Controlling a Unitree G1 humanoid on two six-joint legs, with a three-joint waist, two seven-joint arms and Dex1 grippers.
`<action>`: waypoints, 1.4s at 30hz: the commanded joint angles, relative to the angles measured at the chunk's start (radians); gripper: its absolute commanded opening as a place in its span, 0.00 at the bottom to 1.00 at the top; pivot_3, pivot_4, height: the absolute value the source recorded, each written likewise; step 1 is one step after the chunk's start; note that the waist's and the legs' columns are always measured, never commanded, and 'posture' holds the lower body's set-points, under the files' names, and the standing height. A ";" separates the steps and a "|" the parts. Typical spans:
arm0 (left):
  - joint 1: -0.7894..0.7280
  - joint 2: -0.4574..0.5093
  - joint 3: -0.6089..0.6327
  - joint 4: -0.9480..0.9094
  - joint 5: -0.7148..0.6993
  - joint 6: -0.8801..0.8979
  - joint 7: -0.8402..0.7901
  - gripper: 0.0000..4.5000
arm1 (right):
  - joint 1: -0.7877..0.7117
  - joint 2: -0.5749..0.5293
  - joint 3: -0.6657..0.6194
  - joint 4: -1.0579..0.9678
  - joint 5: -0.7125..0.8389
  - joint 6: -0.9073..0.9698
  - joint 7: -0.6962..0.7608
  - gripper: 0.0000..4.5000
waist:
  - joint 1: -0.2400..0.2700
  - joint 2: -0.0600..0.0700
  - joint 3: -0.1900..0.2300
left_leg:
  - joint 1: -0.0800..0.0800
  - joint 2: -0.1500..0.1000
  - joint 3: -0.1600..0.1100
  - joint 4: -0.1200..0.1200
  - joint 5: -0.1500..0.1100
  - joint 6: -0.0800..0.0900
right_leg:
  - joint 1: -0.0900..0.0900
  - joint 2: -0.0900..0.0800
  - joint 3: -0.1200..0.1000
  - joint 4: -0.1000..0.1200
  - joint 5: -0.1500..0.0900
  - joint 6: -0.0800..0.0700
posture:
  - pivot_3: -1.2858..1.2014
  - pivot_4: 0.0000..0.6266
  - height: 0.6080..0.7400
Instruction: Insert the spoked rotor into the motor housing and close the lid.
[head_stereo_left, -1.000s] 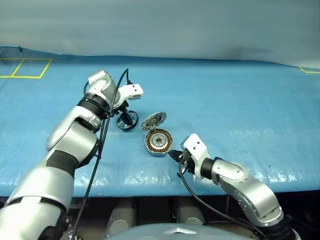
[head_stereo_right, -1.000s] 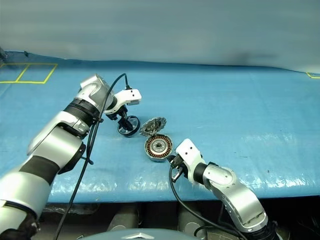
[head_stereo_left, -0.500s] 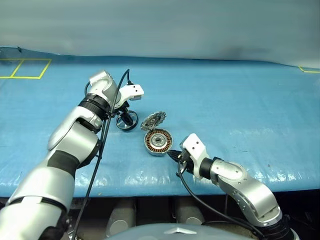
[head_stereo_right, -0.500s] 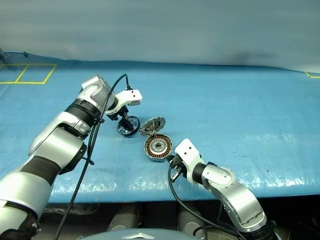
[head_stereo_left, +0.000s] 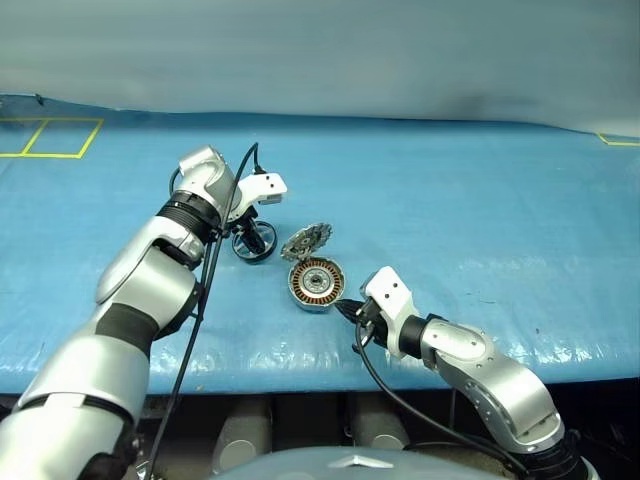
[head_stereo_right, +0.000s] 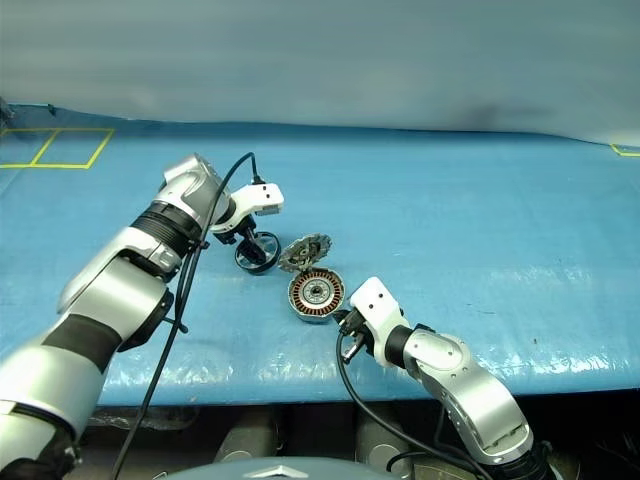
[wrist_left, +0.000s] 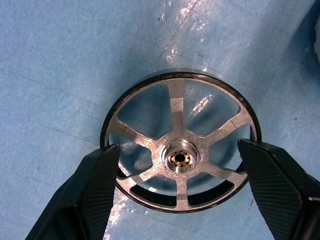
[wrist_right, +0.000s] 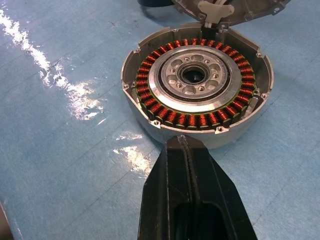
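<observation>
Flat on the glossy blue tarp (head_stereo_left: 480, 220) lies the dark round spoked rotor (wrist_left: 180, 159), the left gripper (wrist_left: 182, 187) spread wide astride its rim. At its four o'clock sits the copper-wound grey motor housing (wrist_right: 197, 85), ribbed lid (head_stereo_left: 307, 241) tilted open; the right gripper (wrist_right: 192, 172) is pinched closed just beside.

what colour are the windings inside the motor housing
Copper-orange, ringing the silver centre of the motor housing; the right wrist view shows them best.

No readable text anywhere (labels, numbers, signs alike)
</observation>
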 joint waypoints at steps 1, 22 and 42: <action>0.001 -0.006 -0.001 -0.011 0.006 -0.008 0.003 0.64 | 0.001 0.000 -0.005 -0.020 0.002 -0.021 0.000 0.00 | 0.001 0.000 0.000 | 0.000 0.000 0.000 0.000 0.000 0.000 | 0.000 0.000 0.000 0.001 0.000 0.000 | 0.52 0.24 1.00; 0.182 0.364 0.116 -0.643 -0.064 -0.013 -0.132 0.38 | 0.040 0.005 -0.028 -0.052 -0.001 -0.025 -0.032 0.00 | -0.011 0.000 0.000 | 0.002 0.000 0.000 -0.003 0.001 0.001 | -0.003 0.000 0.001 0.007 -0.004 -0.004 | 0.52 0.24 1.00; 0.868 0.406 0.519 -1.681 -0.568 0.530 0.144 0.38 | 0.140 0.127 -0.215 0.247 0.123 -0.561 0.210 0.00 | 0.004 0.000 0.001 | 0.006 0.005 0.002 -0.001 0.001 0.001 | 0.002 0.001 0.000 0.007 -0.008 -0.011 | 0.52 0.24 1.00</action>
